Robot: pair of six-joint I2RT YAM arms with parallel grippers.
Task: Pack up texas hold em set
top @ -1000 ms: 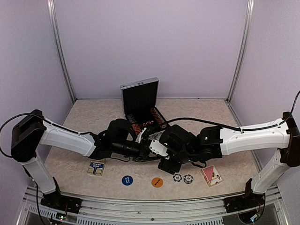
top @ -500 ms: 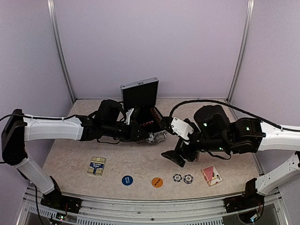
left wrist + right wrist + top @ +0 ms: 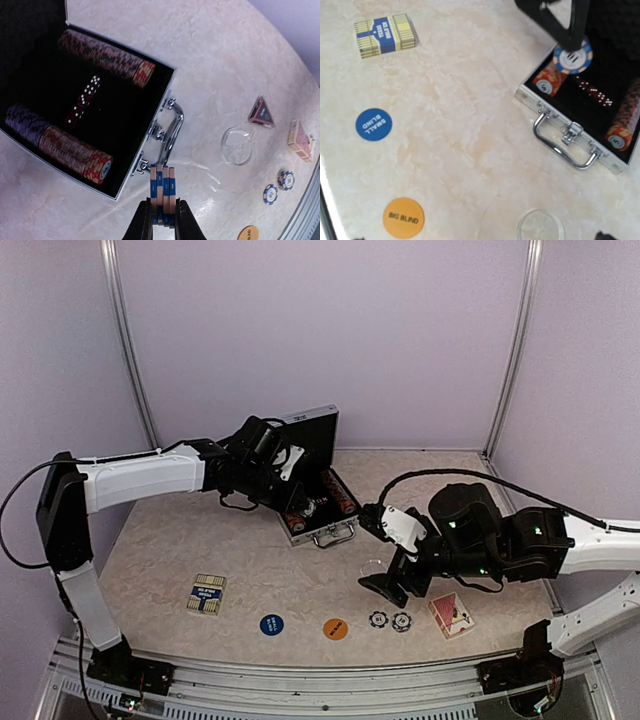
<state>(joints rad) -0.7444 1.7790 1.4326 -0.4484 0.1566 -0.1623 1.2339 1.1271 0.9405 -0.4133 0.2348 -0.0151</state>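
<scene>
From above, the silver briefcase (image 3: 300,430) stands open at the back of the table (image 3: 180,545), and the left pincer (image 3: 298,502) hangs over its tray. The right pincer (image 3: 385,585) hovers near the front, just beside two loose chips (image 3: 390,620). A blue-yellow deck (image 3: 206,594), a blue disc (image 3: 271,624), an orange disc (image 3: 336,628) and a red deck (image 3: 452,614) also lie outside the case.

The left wrist view shows that pincer closed on a small stack of blue-striped chips (image 3: 163,192), held on edge above the case's handle (image 3: 171,125). Inside lie rows of chips (image 3: 75,147) and dice (image 3: 82,100). A clear disc (image 3: 236,146) and a dark triangle (image 3: 261,111) sit out on the table.

In the right wrist view its own jaws barely show at the bottom corners, wide apart and empty.

Packing looks about midway. Most chips are in, while the held stack, the loose pieces and the lid are not yet dealt with.
</scene>
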